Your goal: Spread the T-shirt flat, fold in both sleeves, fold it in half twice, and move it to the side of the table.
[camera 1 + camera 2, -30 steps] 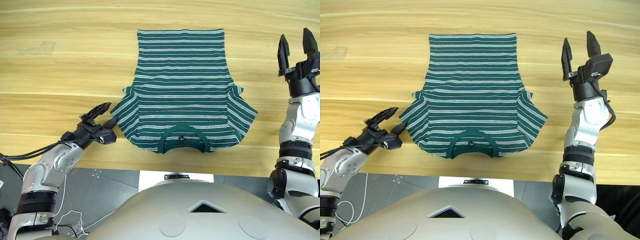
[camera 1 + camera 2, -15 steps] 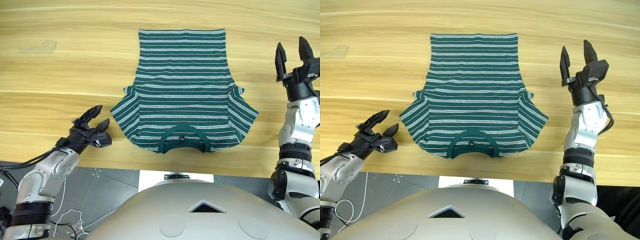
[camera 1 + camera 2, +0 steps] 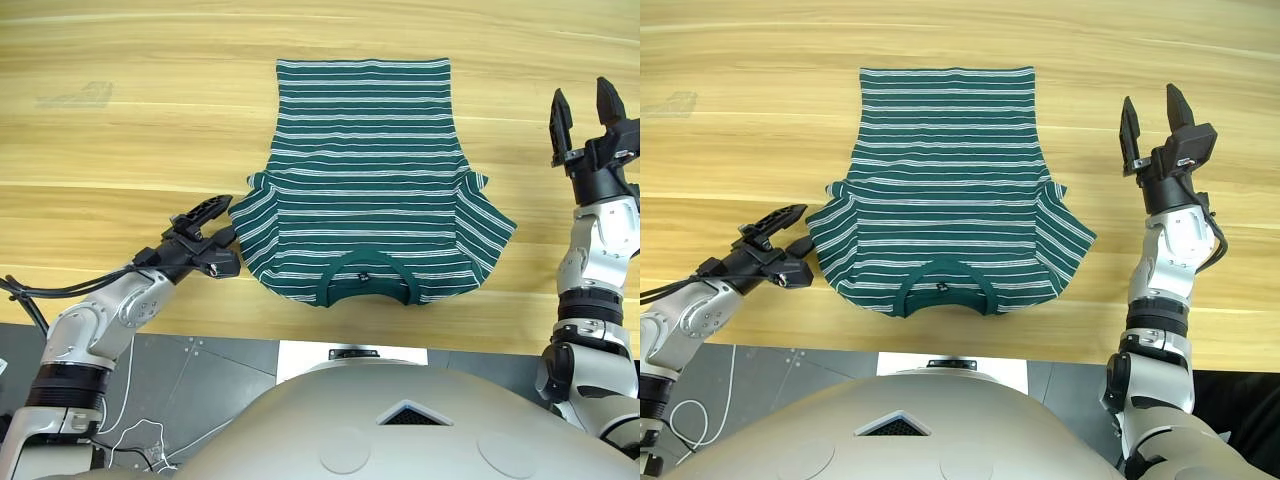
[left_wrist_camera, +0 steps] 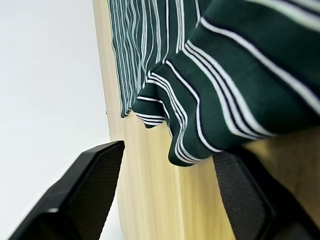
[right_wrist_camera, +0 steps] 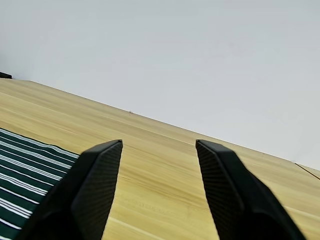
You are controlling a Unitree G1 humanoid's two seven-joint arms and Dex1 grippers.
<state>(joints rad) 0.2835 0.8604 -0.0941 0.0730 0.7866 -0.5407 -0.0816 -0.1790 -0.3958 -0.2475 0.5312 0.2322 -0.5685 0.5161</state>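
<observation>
the left gripper (image 3: 224, 216) sits low over the desk (image 3: 120, 150) close to its near edge, on the left side, with its jaws spread apart. its tips are just at the hem of the t-shirt's left sleeve (image 3: 250, 215). in the left wrist view the striped sleeve edge lies between the two black fingers (image 4: 85, 190), not clamped; whether either finger touches the cloth cannot be told.

the t-shirt (image 3: 365, 150), dark green with thin white stripes, lies spread in the middle of the desk. its collar (image 3: 365, 265) points to the near edge and its bottom hem to the far edge. both sleeves stick out sideways, each with a small bunched fold at the armpit. the right sleeve (image 3: 490, 220) lies flat toward the near right.

the right gripper (image 3: 582, 95) is held up over the right side of the desk, apart from the shirt, fingers pointing to the far edge and jaws wide open, holding nothing.
</observation>
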